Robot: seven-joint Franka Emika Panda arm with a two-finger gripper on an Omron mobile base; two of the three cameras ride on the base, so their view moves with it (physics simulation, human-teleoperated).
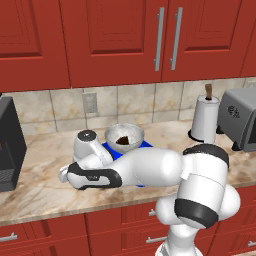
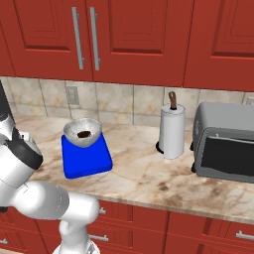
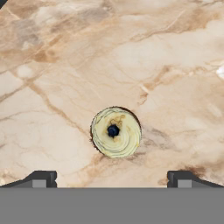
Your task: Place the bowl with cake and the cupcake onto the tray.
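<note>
On the marble counter (image 3: 52, 65) the cupcake (image 3: 116, 132) sits directly under the gripper (image 3: 112, 177), jaws wide apart. It looks light and soft; grip its sides gently.

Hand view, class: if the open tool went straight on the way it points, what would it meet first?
Most likely the cupcake on the marble counter, centred between the tool tips; depth is unclear.
</note>
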